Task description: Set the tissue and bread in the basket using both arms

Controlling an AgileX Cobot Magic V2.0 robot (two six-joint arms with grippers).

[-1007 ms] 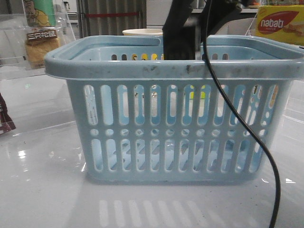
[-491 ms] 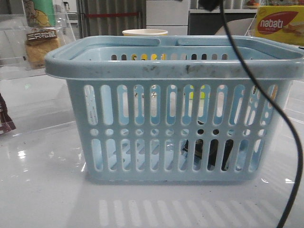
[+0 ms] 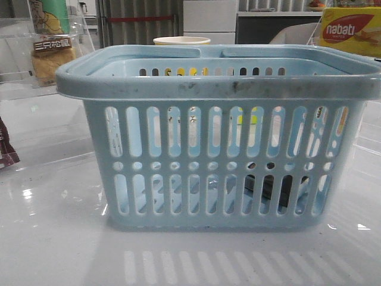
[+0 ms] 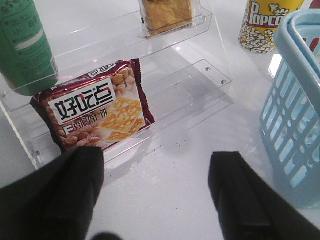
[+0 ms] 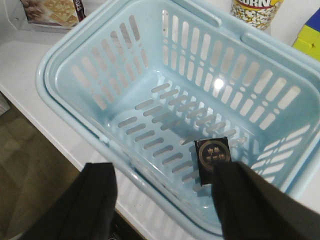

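Note:
The light-blue basket (image 3: 220, 155) stands in the middle of the table; it also shows in the right wrist view (image 5: 165, 100) and the left wrist view (image 4: 295, 115). The dark tissue pack (image 5: 212, 157) lies flat on the basket floor, seen through the slots in the front view (image 3: 271, 190). The bread (image 3: 50, 56) stands in a clear stand at the far left; its lower part shows in the left wrist view (image 4: 167, 12). My right gripper (image 5: 165, 200) is open and empty, high over the basket's near rim. My left gripper (image 4: 157, 195) is open and empty above the table by the stand.
A clear acrylic stand (image 4: 190, 85) holds a maroon cracker pack (image 4: 97, 110) and a green bottle (image 4: 25, 47). A popcorn cup (image 4: 265, 22) stands behind the basket. A yellow nabati box (image 3: 351, 30) sits at the far right. The table's front edge (image 5: 45, 125) runs just beside the basket.
The right arm and its cable rose out of the basket and left the front view. The tissue pack now lies on the basket floor, let go.

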